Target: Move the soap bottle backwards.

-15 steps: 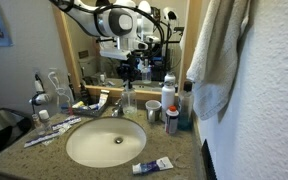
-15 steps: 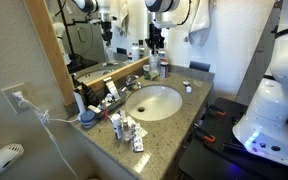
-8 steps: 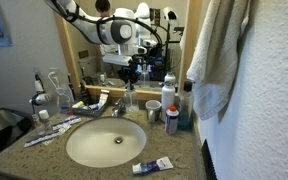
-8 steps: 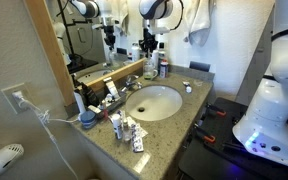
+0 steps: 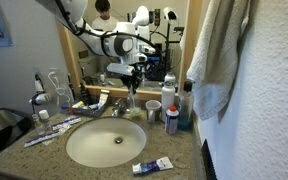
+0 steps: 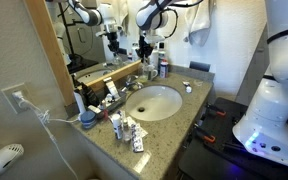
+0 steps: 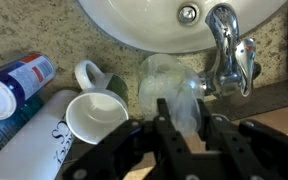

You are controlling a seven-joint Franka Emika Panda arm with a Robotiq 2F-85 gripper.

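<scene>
The soap bottle point(image 7: 170, 92) is small, slim and transparent. In the wrist view it sits between my two black fingers point(image 7: 166, 135), just left of the faucet point(image 7: 229, 52) at the sink's back rim. My gripper point(image 7: 187, 128) is shut on the bottle's upper part. In both exterior views the gripper point(image 5: 131, 80) point(image 6: 144, 55) hangs over the back of the counter by the mirror, with the soap bottle point(image 5: 130, 99) below it. Whether the bottle's base touches the counter is hidden.
A white cup point(image 7: 92, 118), a white bottle with red and blue markings point(image 7: 16, 84) and a taller opaque white bottle point(image 7: 29, 148) crowd the counter beside the grip. The sink point(image 5: 106, 142) fills the middle. A toothpaste tube point(image 5: 151, 166) lies at the front, and a towel point(image 5: 216, 50) hangs nearby.
The arm has swung and the gripper has come lower, closer to the faucet and the mirror. The jaws have stayed shut throughout.
</scene>
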